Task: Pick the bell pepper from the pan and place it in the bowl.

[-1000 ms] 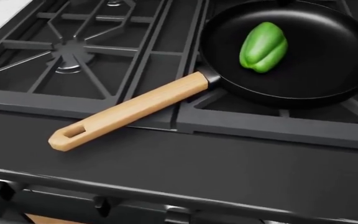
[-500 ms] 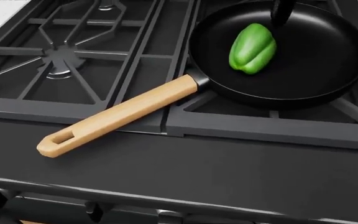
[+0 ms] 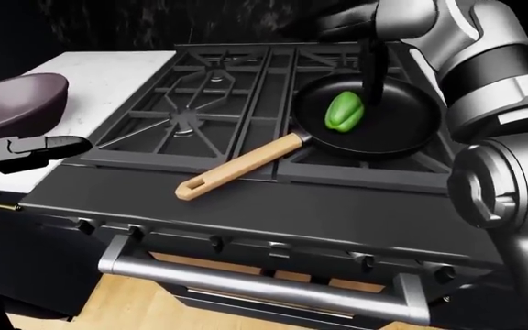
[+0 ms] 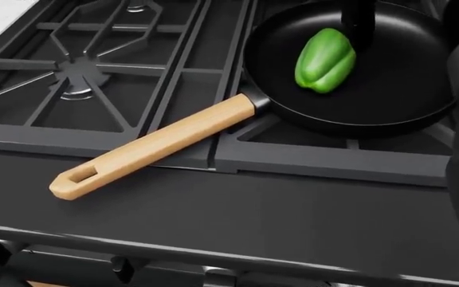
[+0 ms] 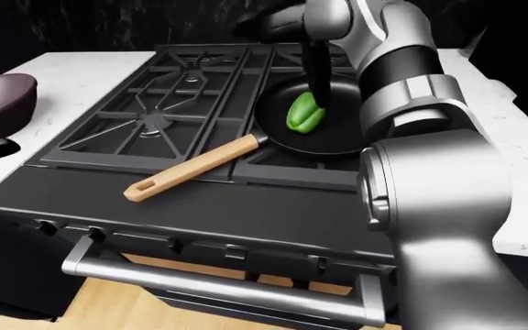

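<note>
A green bell pepper (image 4: 325, 60) lies in the black pan (image 4: 389, 101), whose wooden handle (image 4: 154, 146) points to the lower left over the stove's edge. My right hand (image 3: 365, 69) hangs over the pan, open. One dark finger (image 4: 355, 21) points straight down, close beside the pepper's upper right; I cannot tell if it touches. A dark purple bowl (image 3: 26, 100) stands on the white counter at the left of the left-eye view. My left hand (image 3: 34, 146) hovers just below the bowl, fingers stretched flat and holding nothing.
The black gas stove (image 3: 191, 117) has raised iron grates. Knobs and a steel oven handle (image 3: 264, 289) run along its lower edge. White counter (image 5: 512, 124) flanks both sides. My right forearm (image 5: 429, 227) fills the right of the right-eye view.
The head camera shifted slightly between frames. My right hand's finger has come down from the top edge beside the pepper, and the right arm now shows at the head view's right edge.
</note>
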You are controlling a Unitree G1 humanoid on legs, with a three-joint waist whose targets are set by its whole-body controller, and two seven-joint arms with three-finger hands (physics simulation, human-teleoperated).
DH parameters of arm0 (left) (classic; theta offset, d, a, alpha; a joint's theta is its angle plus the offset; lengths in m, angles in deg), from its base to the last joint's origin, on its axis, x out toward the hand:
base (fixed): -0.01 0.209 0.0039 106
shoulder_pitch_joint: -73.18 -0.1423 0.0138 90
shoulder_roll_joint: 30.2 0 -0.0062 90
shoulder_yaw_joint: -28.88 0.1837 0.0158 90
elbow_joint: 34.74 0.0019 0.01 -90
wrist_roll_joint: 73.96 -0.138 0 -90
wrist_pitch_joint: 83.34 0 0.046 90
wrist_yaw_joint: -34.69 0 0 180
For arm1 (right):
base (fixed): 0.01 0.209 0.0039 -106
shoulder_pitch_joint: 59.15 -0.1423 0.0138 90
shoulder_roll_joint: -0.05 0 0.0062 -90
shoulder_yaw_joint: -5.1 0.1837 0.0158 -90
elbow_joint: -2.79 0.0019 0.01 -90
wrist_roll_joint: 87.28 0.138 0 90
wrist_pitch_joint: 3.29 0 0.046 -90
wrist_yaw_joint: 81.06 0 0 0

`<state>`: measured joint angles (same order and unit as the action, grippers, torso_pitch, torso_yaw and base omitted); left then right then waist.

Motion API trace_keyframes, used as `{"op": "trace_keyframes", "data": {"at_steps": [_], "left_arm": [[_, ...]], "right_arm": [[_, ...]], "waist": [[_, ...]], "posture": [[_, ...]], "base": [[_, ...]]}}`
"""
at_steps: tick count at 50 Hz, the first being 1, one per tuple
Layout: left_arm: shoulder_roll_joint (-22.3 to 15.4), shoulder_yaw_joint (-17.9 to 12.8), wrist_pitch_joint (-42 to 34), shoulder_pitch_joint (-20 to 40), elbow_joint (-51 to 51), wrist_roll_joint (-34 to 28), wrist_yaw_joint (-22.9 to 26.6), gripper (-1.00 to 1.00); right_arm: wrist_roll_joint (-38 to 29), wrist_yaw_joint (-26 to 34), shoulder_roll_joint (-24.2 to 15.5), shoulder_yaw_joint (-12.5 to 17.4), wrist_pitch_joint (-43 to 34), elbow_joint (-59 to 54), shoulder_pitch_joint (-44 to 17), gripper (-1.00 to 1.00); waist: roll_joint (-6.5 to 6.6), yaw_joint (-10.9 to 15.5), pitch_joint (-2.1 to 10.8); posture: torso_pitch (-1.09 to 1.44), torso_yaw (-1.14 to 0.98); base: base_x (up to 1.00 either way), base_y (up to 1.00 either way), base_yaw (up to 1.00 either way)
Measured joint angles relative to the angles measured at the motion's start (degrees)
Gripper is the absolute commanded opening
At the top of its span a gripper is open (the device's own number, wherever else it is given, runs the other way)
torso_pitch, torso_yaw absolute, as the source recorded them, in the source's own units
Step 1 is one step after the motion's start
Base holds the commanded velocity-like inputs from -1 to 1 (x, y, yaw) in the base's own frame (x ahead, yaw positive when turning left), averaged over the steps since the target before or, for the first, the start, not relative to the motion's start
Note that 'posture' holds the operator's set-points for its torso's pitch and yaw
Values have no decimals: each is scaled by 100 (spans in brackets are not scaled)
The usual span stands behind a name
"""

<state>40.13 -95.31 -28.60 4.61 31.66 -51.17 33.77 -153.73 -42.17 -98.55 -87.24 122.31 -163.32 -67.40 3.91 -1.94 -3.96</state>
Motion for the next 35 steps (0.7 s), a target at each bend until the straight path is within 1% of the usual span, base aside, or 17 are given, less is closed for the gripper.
{"op": "trace_keyframes", "data": {"at_steps": [10, 15, 21, 25, 35], "left_arm": [[38, -4, 45, -37, 39, -12, 20, 100], [46, -10, 60, -44, 42, -18, 15, 100], [54, -15, 88, -67, 57, -16, 29, 100], [56, -27, 101, -79, 59, -20, 32, 100], [59, -31, 109, -87, 72, -18, 47, 100]], "right_arm": [[-289, 172, 96, -19, 121, -53, 64, 100], [-410, 382, 66, -13, 169, -53, 6, 100], [-467, 650, 57, 3, 191, 25, 12, 100], [-573, 687, 60, -41, 225, 11, 96, 100], [-712, 736, 99, -38, 281, 5, 202, 100]], "waist": [[-3, 1, -12], [5, 1, -21], [1, -10, 1], [-2, -12, 5], [14, -12, -10]], "posture": [[0, 0], [0, 0], [0, 0], [0, 0], [0, 0]], "base": [[0, 0, 0], [0, 0, 0], [0, 0, 0], [0, 0, 0], [0, 0, 0]]}}
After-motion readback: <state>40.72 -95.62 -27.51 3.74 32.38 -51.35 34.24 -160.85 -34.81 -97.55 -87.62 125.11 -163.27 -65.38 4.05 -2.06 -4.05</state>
